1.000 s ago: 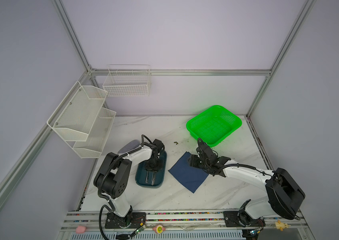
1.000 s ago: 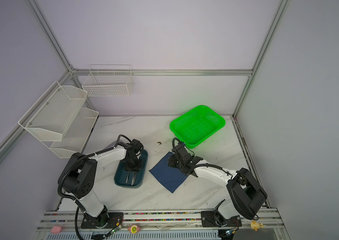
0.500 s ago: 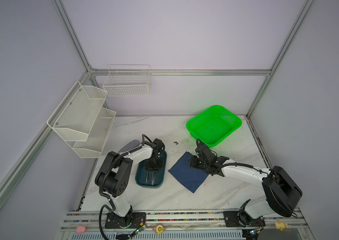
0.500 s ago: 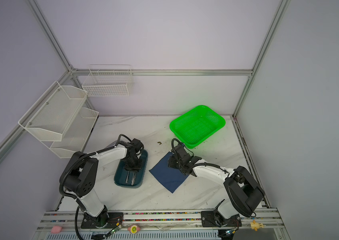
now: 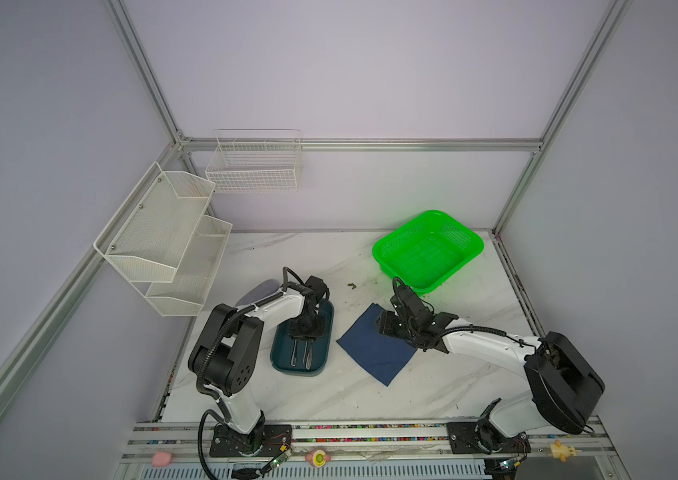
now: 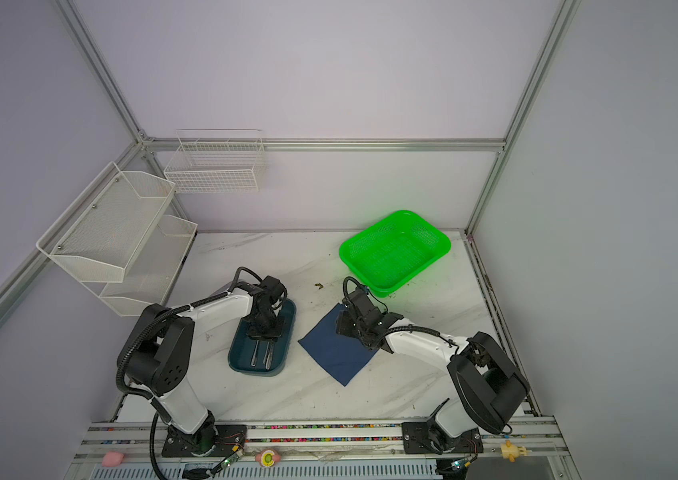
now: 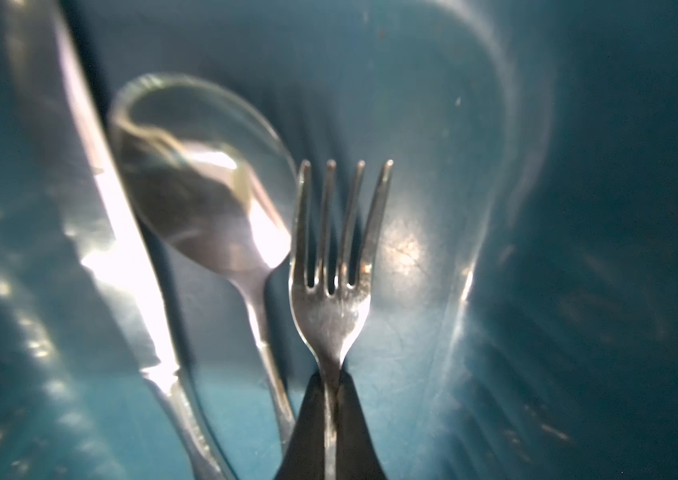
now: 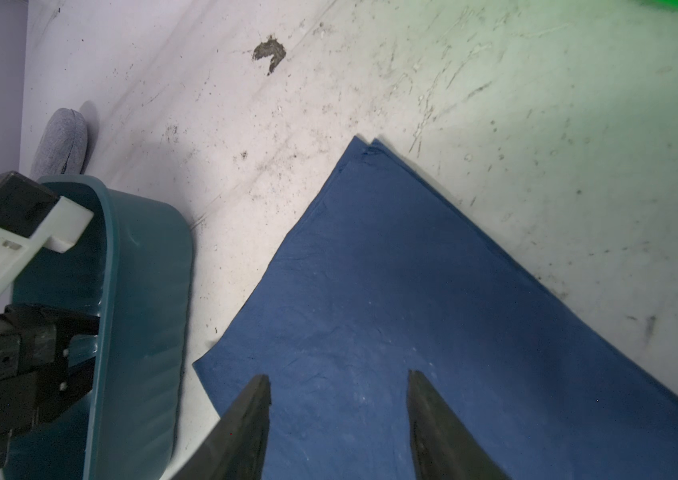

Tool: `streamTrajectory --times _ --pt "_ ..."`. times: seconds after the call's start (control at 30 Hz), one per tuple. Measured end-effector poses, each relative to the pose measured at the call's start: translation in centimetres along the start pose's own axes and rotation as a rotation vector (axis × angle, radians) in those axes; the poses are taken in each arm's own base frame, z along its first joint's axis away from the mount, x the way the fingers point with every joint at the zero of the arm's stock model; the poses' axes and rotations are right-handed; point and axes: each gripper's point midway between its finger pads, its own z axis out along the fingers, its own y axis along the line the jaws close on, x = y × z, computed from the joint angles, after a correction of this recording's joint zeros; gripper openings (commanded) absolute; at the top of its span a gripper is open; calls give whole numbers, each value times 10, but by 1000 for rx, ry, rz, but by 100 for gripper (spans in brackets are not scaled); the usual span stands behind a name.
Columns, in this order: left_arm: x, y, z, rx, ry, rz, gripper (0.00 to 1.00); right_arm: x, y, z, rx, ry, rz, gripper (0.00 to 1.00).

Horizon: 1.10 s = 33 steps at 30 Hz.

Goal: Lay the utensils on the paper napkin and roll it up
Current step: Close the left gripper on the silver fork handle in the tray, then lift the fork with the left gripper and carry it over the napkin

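The utensils point(image 6: 260, 353) lie together in the dark teal tray point(image 5: 283, 365). The left pincer point(image 7: 331, 386) has its jaws shut tight on the neck of the fork point(image 7: 335, 291), just below the tines. The spoon point(image 7: 204, 199) lies just beside the fork and the knife point(image 7: 121, 249) beyond it, both loose. The grip is narrow and on slick metal, so I judge the fork may swivel or slide out on the lift. Its tines could drag the spoon bowl, or its handle could catch the tray wall and tip the tray. The right pincer point(image 8: 337, 386) holds nothing, its jaws standing roughly half apart low over the paper napkin point(image 5: 370, 353). Its tips do not touch the sheet. It sits over the place where the fork should land, so the two arms could meet there. A brush from either could crease the thin napkin or push it askew, and its far corner shows two layers that might separate. The napkin lies flat as a diamond beside the tray on the white marbled table point(image 5: 329, 399), which is scuffed and carries a dark crumb point(image 8: 269, 54). A green basket point(image 5: 428, 249) stands near the napkin's far corner, and a grey case point(image 5: 254, 291) lies behind the tray. Pale lilac walls in aluminium framing carry white wire shelves point(image 5: 163, 237) and a wire basket point(image 5: 254, 166).
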Motion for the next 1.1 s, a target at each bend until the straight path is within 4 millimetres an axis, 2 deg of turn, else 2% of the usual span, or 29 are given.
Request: streamTrajectory --times 0.37,0.63,0.83,1.1 --pt "-6 -2 -27 25 -83 -19 0 -8 3 -8 -7 -35 23 55" --pt "7 2 -55 32 -96 -18 0 -27 -4 -39 -13 -161 86 57" --pt "-2 -21 -85 146 -139 -36 0 -39 -23 -60 -9 -236 161 58" --pt "-8 -57 -107 255 -156 -38 0 -42 -41 -65 9 -255 209 59"
